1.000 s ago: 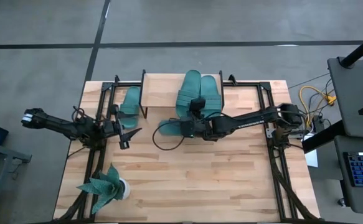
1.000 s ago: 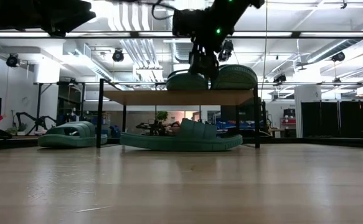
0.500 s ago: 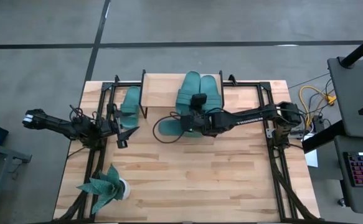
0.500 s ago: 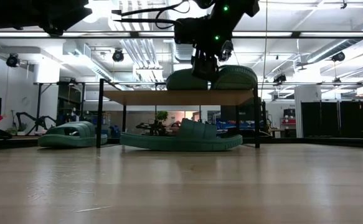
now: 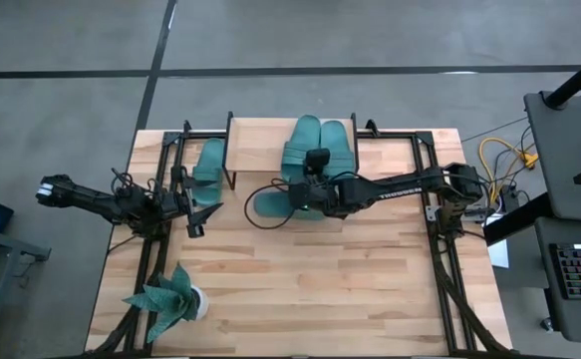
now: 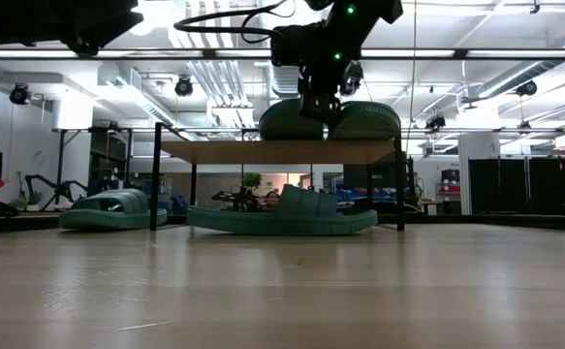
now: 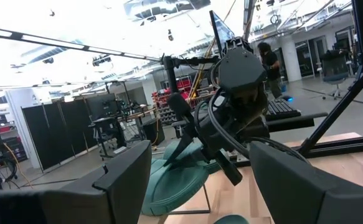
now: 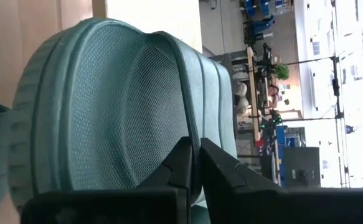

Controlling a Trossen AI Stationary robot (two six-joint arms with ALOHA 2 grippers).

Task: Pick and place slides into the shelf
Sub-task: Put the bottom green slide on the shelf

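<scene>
Faintly, white lettering runs along the right arm [image 5: 400, 187] in the high view, too small to read. Two slides [image 5: 319, 145] lie on the shelf [image 5: 260, 133]; a third [image 5: 270, 205] rests on the light wooden table [image 5: 320, 289] in front of it, a fourth [image 5: 208, 160] beside its left end. The right gripper [image 5: 307, 187] pinches a slide at the shelf's front edge, fingers together. The left gripper [image 5: 205, 214] waits near the table's left edge, fingers apart. Beyond lies a workshop with ceiling lights and dark partitions.

slides: two on shelf [image 5: 260, 140] top [image 5: 320, 145] | one in front | one beside [image 5: 208, 160]
</scene>
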